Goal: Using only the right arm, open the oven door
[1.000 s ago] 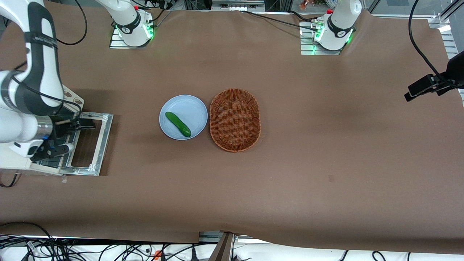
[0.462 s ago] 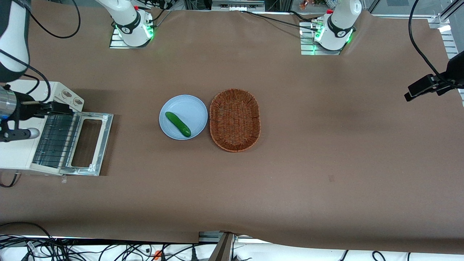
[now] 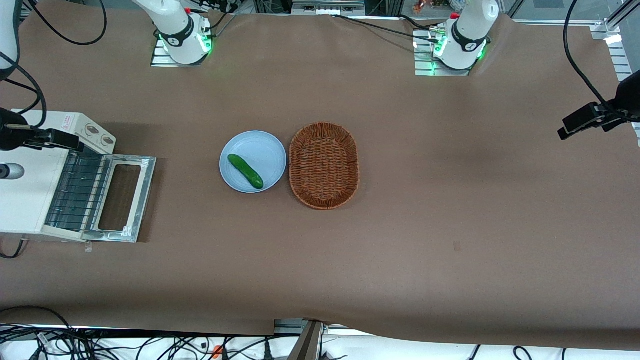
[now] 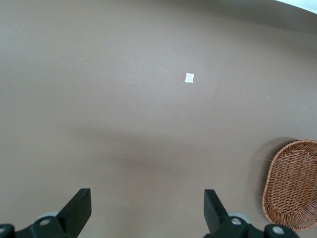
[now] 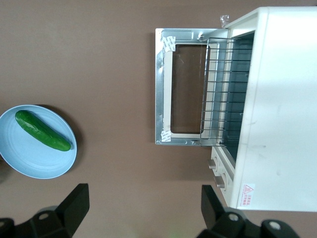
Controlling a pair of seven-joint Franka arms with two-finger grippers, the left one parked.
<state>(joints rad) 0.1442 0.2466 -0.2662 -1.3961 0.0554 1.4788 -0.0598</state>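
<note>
The oven door (image 3: 125,198) lies folded down flat on the table in front of the white toaster oven (image 3: 22,200). Its silver frame, glass window and the wire rack (image 3: 75,192) inside the oven mouth are in sight. The right wrist view shows the open door (image 5: 181,87) and oven (image 5: 277,109) from well above. My right gripper (image 5: 143,204) is open and empty, high over the table beside the oven's knob end. In the front view it (image 3: 60,140) shows above the oven's top, clear of the door.
A light blue plate (image 3: 253,161) with a green cucumber (image 3: 245,171) sits mid-table, also in the right wrist view (image 5: 34,146). A brown wicker basket (image 3: 324,165) lies beside the plate toward the parked arm's end.
My right arm has lifted off the open door and drawn back over the oven, toward the working arm's end of the table. The door stays flat.
</note>
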